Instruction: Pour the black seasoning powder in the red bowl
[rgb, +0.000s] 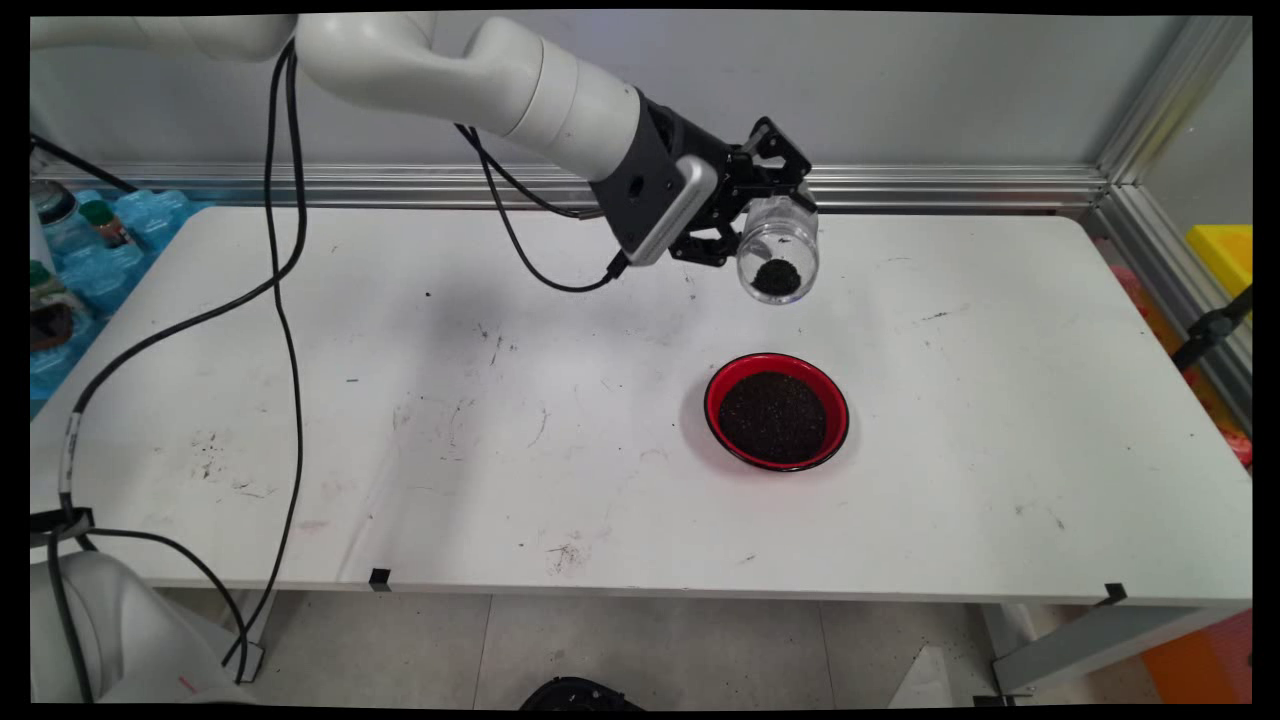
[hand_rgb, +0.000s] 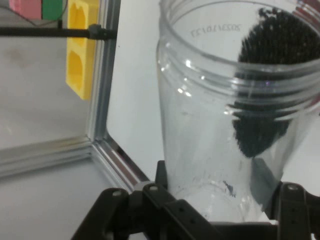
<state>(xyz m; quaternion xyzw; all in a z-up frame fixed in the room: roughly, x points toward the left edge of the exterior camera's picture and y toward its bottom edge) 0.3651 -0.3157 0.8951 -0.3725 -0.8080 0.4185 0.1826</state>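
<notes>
A: What has the gripper got?

B: A clear plastic jar, pinched between its two fingers and held up in the air above the white table, toward the far side and a little right of the middle. The jar is tipped over so its open mouth faces the near side and downward.

A: Anything inside it?

B: A small clump of dark granules, sitting close to the mouth. In the hand view the jar fills most of the picture — the threaded rim shows plainly, and the dark granules lie along the wall on the right side of that picture.

A: And below it?

B: A red bowl with a black rim stands on the table, nearer than the jar and almost straight under it. It holds a flat bed of the same dark granules. Jar and bowl are well apart, with air between them.

A: What else is around?

B: Black cables hang from the arm down the left side. An aluminium rail runs along the far edge of the table, at the foot of the wall. Off the left edge there are some bottles on blue packs — I cannot tell more about them. At the far right there is a yellow block.
</notes>
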